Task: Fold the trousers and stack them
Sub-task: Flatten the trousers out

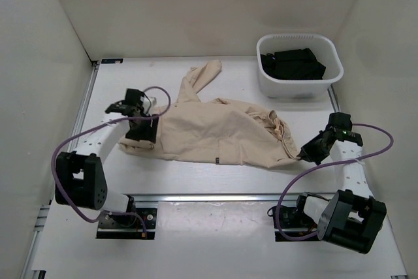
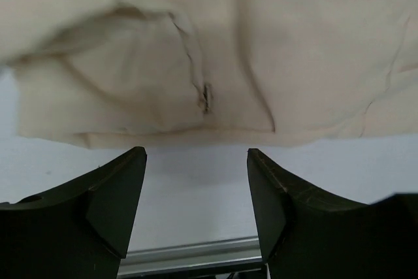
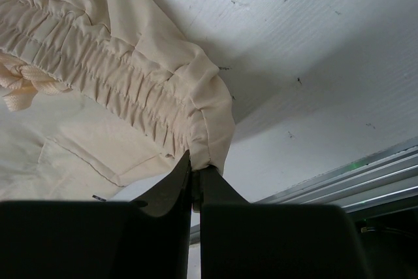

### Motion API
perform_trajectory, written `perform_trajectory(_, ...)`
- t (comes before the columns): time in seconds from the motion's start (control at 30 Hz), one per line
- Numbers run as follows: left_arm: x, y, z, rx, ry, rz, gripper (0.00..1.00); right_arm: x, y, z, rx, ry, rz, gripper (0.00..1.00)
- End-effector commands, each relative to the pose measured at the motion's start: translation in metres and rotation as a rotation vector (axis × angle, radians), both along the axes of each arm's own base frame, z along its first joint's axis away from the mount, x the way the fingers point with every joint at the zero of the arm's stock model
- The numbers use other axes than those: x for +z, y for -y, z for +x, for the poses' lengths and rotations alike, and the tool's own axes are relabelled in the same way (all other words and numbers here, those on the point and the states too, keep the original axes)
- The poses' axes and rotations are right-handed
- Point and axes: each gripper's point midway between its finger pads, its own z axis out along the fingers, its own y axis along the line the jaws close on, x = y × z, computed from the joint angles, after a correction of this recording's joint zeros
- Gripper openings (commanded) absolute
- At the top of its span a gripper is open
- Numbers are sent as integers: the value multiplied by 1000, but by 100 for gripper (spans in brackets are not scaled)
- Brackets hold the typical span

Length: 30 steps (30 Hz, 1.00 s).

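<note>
My right jaws clamping trousers waistband corner; my left jaws standing open, holding nothing, near trousers edge.

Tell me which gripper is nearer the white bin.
Right. The right gripper pinches the trousers at the waistband, just on the near side of the bin. The left gripper sits open at the trousers' opposite end, far left.

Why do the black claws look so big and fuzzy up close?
Left wrist view: the left gripper is right by the lens, so it looks huge and soft-edged. Right wrist view: the right gripper is a dark shape, while the waistband of the trousers is sharp. Top view: even light, faint shadows.
</note>
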Motion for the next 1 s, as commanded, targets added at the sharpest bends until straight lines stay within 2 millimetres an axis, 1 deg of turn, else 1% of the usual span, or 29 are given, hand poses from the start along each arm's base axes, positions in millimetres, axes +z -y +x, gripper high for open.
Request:
perform_trajectory(0.0, -14, 1, -11, -39, 36, 156, 75, 1, 4, 7, 6, 29, -20, 0)
perform_trajectory(0.07, -21, -3, -8, -33, 33, 200, 75, 1, 4, 7, 6, 29, -20, 0)
perform_trajectory(0.13, -32, -5, -6, -33, 13, 229, 75, -2, 4, 5, 14, 21, -21, 0)
perform_trajectory(0.17, -34, -7, -4, -28, 13, 240, 75, -6, 3, 1, 14, 9, -18, 0)
perform_trajectory(0.2, -42, -8, -6, -31, -1, 267, 75, -6, 5, 1, 11, 7, -26, 0)
perform_trajectory(0.23, -44, -17, -3, -8, 11, 317, 75, -6, 5, 1, 11, 7, -26, 0)
perform_trajectory(0.27, -44, -19, 5, 3, 38, 327, 75, -9, 4, -1, 11, -2, -24, 0)
perform_trajectory(0.3, -49, -20, 4, 4, 19, 340, 72, -8, 4, -1, 11, 7, -26, 0)
perform_trajectory(0.33, -51, -17, 5, -7, 21, 340, 70, -8, 4, -1, 11, 7, -26, 0)
perform_trajectory(0.4, -54, -18, 7, -4, 12, 352, 65, -7, 3, -1, 14, 9, -18, 0)
perform_trajectory(0.43, -59, -15, 6, -20, -3, 356, 65, -7, 3, -1, 14, 9, -18, 0)
perform_trajectory(0.47, -65, -12, -2, -38, -24, 351, 65, -7, 3, -1, 14, 9, -18, 0)
perform_trajectory(0.5, -71, -13, -6, -42, -44, 356, 67, -7, 3, -1, 14, 9, -18, 0)
perform_trajectory(0.53, -71, -9, -6, -55, -42, 357, 67, -7, 3, -1, 14, 9, -18, 0)
perform_trajectory(0.57, -76, -3, -11, -76, -57, 336, 69, -7, 3, -1, 14, 9, -18, 0)
perform_trajectory(0.6, -76, -1, -12, -81, -59, 325, 72, -7, 3, -1, 14, 9, -18, 0)
perform_trajectory(0.7, -75, 7, -12, -100, -62, 300, 72, -4, 3, 2, 23, 19, -24, 0)
perform_trajectory(0.73, -82, 6, -14, -104, -87, 306, 70, -6, 3, 1, 23, 10, -21, 0)
perform_trajectory(0.77, -85, 2, -15, -98, -97, 329, 67, -6, 3, 1, 23, 10, -21, 0)
perform_trajectory(0.8, -88, 2, -16, -100, -109, 332, 60, -6, 3, 1, 23, 10, -21, 0)
perform_trajectory(0.83, -90, 0, -17, -98, -116, 343, 38, -6, 3, 1, 23, 10, -21, 0)
perform_trajectory(0.87, -86, -1, -11, -92, -100, 351, 21, -6, 3, 1, 23, 10, -21, 0)
perform_trajectory(0.9, -80, -2, -3, -78, -80, 345, 14, -6, 3, 1, 23, 10, -21, 0)
perform_trajectory(0.93, -76, 0, 3, -75, -64, 341, 14, -3, 6, 4, 20, 18, -32, 0)
perform_trajectory(0.97, -68, -9, 8, -40, -50, 344, 14, -3, 8, 4, 11, 18, -32, 0)
